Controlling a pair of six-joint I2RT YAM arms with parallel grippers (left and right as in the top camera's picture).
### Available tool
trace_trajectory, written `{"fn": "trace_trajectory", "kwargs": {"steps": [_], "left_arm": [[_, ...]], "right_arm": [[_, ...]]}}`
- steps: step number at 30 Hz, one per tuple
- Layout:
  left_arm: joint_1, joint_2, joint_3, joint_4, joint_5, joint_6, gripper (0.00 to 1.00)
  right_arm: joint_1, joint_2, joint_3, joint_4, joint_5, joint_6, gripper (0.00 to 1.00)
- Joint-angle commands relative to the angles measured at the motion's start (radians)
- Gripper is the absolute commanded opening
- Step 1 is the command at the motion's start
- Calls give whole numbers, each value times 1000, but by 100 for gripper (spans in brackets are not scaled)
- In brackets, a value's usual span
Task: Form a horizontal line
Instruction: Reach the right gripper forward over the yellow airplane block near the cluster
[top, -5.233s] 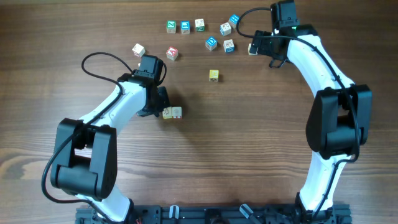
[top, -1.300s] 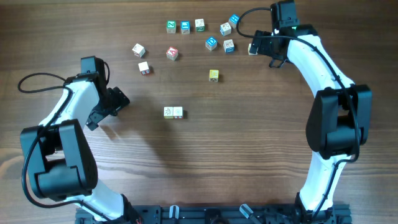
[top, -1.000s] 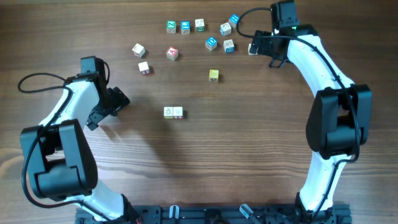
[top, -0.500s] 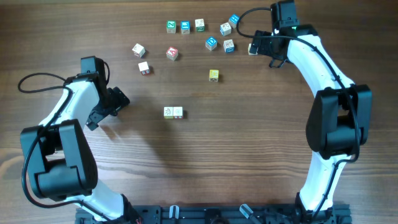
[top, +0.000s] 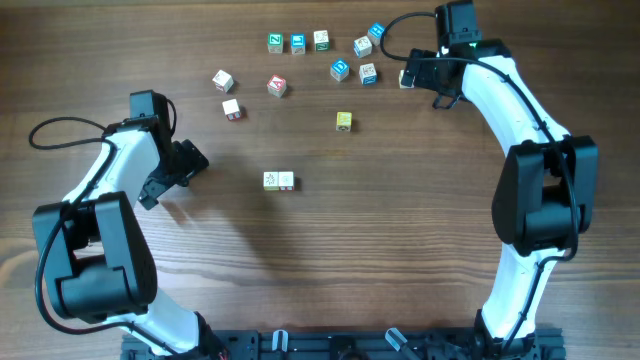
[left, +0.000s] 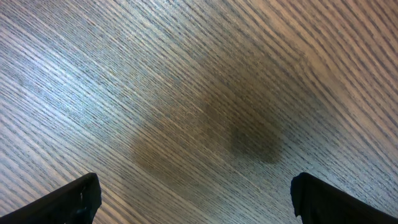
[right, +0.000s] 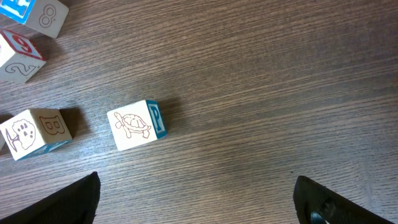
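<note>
Only the dark tips of each claw show in the wrist views, cut off at the bottom corners. From overhead the right claw (top: 408, 76) is mostly hidden under its own wrist, and the cube faces are too small to read.

The left claw (left: 199, 200) stands wide over bare table (left: 186, 74), gripping nothing. The right claw (right: 198, 200) is spread just as wide and holds nothing. A turtle cube (right: 135, 124) lies loose ahead of its tips, possibly the pale cube half-hidden beside it overhead.

The row (top: 278, 180), two cream cubes touching side by side, lies mid-table. It sits to the right of the left claw (top: 172, 178), apart from it, and well apart from the right claw at the far corner. A yellow cube (top: 344, 121) sits alone between the row and the scattered cubes beyond.
</note>
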Motion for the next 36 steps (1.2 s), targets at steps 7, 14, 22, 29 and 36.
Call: {"fn": "trace_trajectory", "kwargs": {"steps": [7,14,22,29,36], "left_arm": [[5,10,0,0,5,-14,100],[5,10,0,0,5,-14,100],[5,10,0,0,5,-14,100],[5,10,0,0,5,-14,100],[5,10,0,0,5,-14,100]], "right_arm": [[0,26,5,172,-204,125,100],[14,26,5,94,-504,167,20],[123,24,315,-253,-324,40,38],[246,30,370,-355,-72,50,78],[295,64,347,-370,-13,98,80]]}}
